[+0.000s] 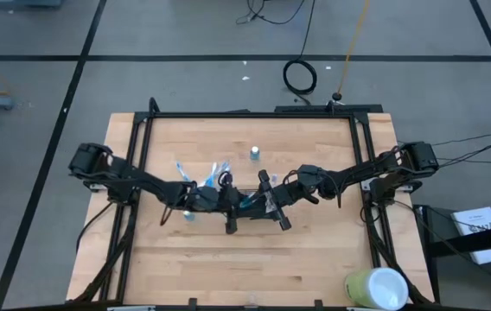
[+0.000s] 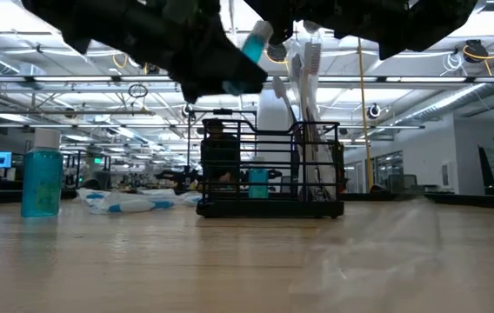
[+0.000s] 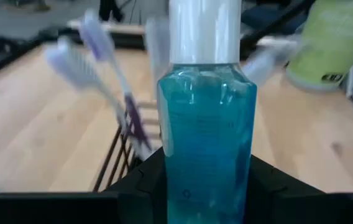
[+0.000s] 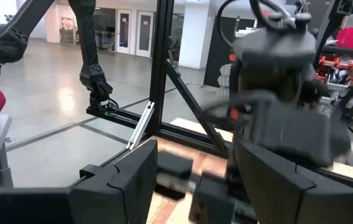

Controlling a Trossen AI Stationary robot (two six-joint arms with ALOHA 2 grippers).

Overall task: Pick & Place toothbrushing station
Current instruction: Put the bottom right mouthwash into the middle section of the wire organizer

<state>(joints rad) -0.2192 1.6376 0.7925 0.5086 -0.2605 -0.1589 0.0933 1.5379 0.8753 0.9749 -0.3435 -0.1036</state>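
My left gripper (image 1: 226,200) is shut on a blue mouthwash bottle with a white cap (image 3: 207,124). In the low view the bottle (image 2: 245,56) is tilted in the air, above the left part of the black wire holder (image 2: 269,187). The holder rests on the table with several toothbrushes (image 2: 303,78) standing in its right end; they also show in the left wrist view (image 3: 102,56). My right gripper (image 4: 195,168) is open and empty, close beside the left gripper (image 4: 276,93) over the holder; it also shows in the high view (image 1: 269,204). My left gripper pinches the bottle's lower body (image 3: 176,180) between its two fingers, one on each side. The cap end points away from the gripper. The bottle is lifted clear of the table and the holder, and is tilted in the low view.
A second blue bottle (image 2: 41,183) stands on the table left of the holder, with white and blue packets (image 2: 134,202) lying beyond it. A small bottle (image 1: 254,153) stands farther back. A green cup (image 1: 375,289) sits at the near right corner. The black frame (image 1: 254,114) rims the table.
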